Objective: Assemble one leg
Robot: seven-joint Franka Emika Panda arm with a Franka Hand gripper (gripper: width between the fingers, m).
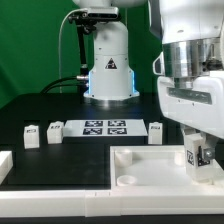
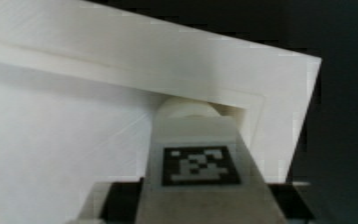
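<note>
My gripper (image 1: 197, 156) is shut on a leg (image 1: 195, 154), a small white block with a black-and-white tag, and holds it upright over the near right corner of the large flat white panel (image 1: 150, 165). In the wrist view the leg (image 2: 199, 150) runs from between my fingers down to a round corner socket (image 2: 197, 108) of the panel (image 2: 69, 130); its far end sits at the socket. Three more legs (image 1: 31, 135) (image 1: 56, 130) (image 1: 156, 132) stand on the black table beside the marker board (image 1: 104, 127).
The robot's white base (image 1: 108, 72) stands behind the marker board. A white part (image 1: 4, 166) lies at the exterior view's left edge. A second round socket (image 1: 126, 181) shows at the panel's near left corner. A green wall is behind.
</note>
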